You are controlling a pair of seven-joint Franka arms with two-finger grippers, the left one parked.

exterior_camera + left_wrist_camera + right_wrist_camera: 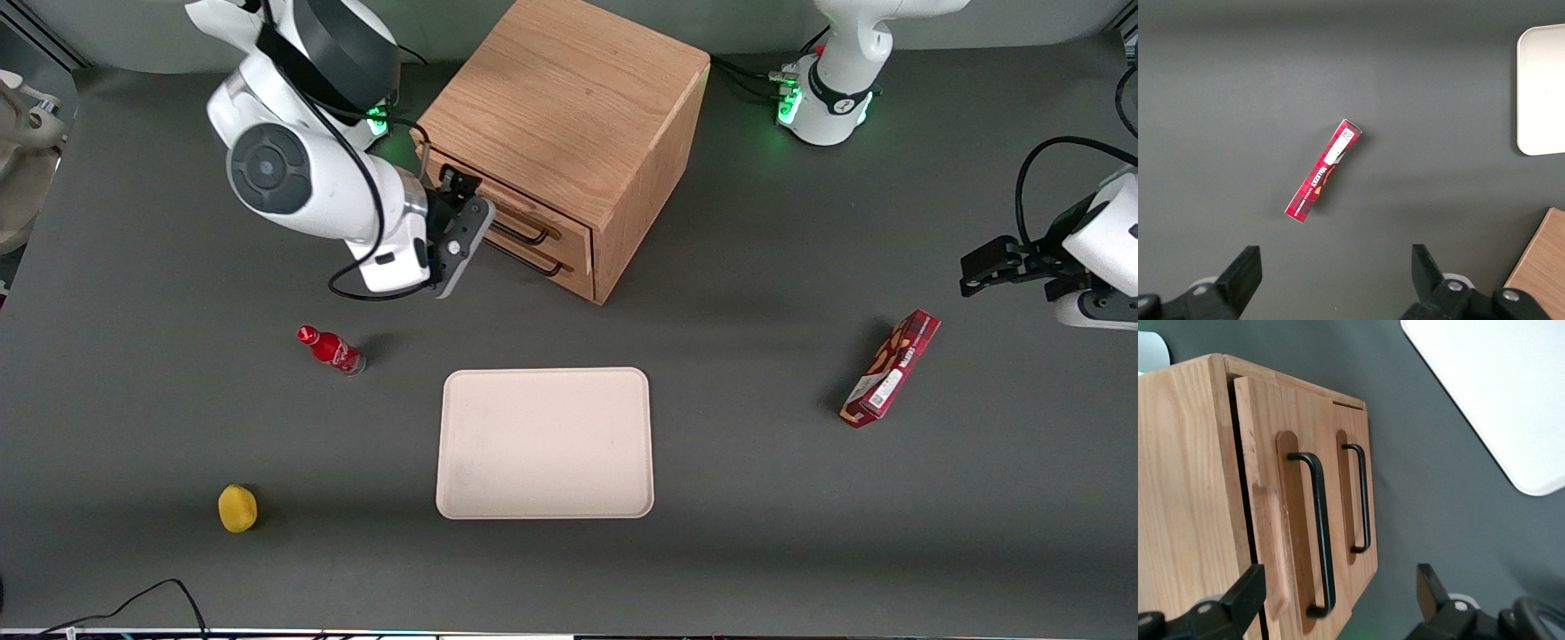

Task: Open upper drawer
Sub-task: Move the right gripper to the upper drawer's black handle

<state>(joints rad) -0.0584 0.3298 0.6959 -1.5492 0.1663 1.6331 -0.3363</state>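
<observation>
The light-oak cabinet (pixel 569 98) stands at the back middle of the table. Its upper drawer (pixel 511 203) has a long black bar handle (pixel 523 234); the lower drawer (pixel 569 274) sits just under it. In the right wrist view the upper drawer (pixel 1265 453), its handle (pixel 1321 533) and the lower drawer's handle (pixel 1365 500) show close up. The upper front stands a small step out from the lower one. My right gripper (pixel 460 197) (pixel 1338 583) is open and empty, just in front of the upper drawer, at its handle's end toward the working arm.
A beige tray (pixel 544 442) lies nearer the front camera than the cabinet. A small red bottle (pixel 332 350) and a yellow fruit (pixel 237 508) lie toward the working arm's end. A red snack box (pixel 891 368) (pixel 1323 170) lies toward the parked arm's end.
</observation>
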